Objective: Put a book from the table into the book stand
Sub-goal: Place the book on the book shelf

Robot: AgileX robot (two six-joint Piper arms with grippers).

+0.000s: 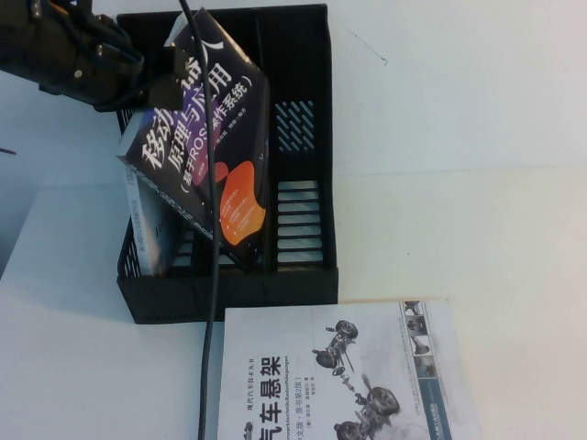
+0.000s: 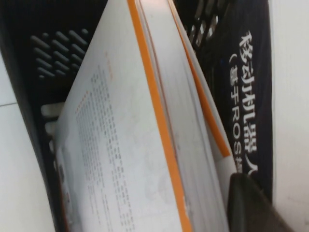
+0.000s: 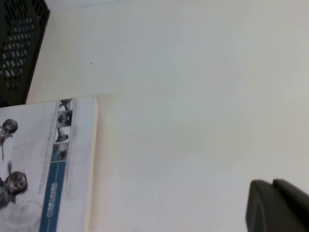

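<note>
The book [image 1: 206, 137], black with white characters and an orange blob, hangs tilted over the left and middle compartments of the black book stand [image 1: 307, 55], its lower corner down inside. My left gripper [image 1: 165, 92] is shut on the book's upper left edge. In the left wrist view one dark finger [image 2: 251, 205] lies against the book's black spine [image 2: 246, 96]. My right gripper [image 3: 270, 186] is shut and empty over the bare table [image 3: 193, 96]; it is out of the high view.
A white orange-edged book [image 1: 147, 220] leans in the stand's left compartment, close beside the black book in the left wrist view [image 2: 125, 145]. A white book with suspension drawings [image 1: 348, 376] lies in front of the stand. A black cable [image 1: 213, 275] hangs across the stand.
</note>
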